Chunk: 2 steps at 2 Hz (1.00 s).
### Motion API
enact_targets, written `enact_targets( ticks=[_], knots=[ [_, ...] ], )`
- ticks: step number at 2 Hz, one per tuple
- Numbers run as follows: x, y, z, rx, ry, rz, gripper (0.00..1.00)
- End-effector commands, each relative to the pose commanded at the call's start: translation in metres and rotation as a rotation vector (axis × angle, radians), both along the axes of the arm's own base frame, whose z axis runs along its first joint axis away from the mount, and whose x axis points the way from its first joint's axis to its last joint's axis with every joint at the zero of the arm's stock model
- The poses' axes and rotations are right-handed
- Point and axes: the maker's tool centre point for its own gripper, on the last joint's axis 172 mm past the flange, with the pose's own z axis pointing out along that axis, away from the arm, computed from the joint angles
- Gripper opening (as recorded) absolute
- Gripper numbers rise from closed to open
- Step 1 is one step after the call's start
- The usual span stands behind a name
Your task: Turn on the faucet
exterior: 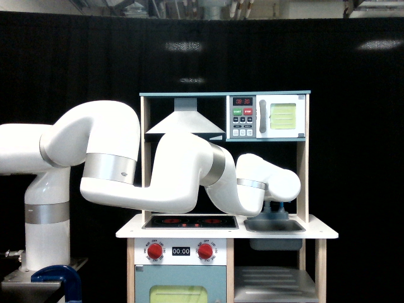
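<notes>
In the exterior view the white arm reaches from the left across the toy kitchen, and its last link (278, 183) hangs right above the grey sink (274, 225). That link covers the place behind the sink, so the faucet's spout and tap handles are hidden. Only the faucet's grey base and the lower parts of two posts show under the link, just above the sink's back edge. The gripper's fingers do not show.
The stove top (189, 221) lies left of the sink, under the arm's elbow. Two red oven knobs (155, 250) sit on the front panel. A microwave (283, 117) and hood (185, 123) are overhead. The right side post (302, 183) stands close to the wrist.
</notes>
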Motion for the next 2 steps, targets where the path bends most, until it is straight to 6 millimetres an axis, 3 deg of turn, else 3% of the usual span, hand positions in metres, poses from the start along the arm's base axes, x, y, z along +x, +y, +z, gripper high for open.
enact_targets(
  ticks=[1, 2],
  knots=[
    [-0.006, -0.011, 0.003, 0.0, 0.0, 0.0, 1.0],
    [-0.08, -0.112, 0.021, 0.0, 0.0, 0.0, 1.0]
  ],
)
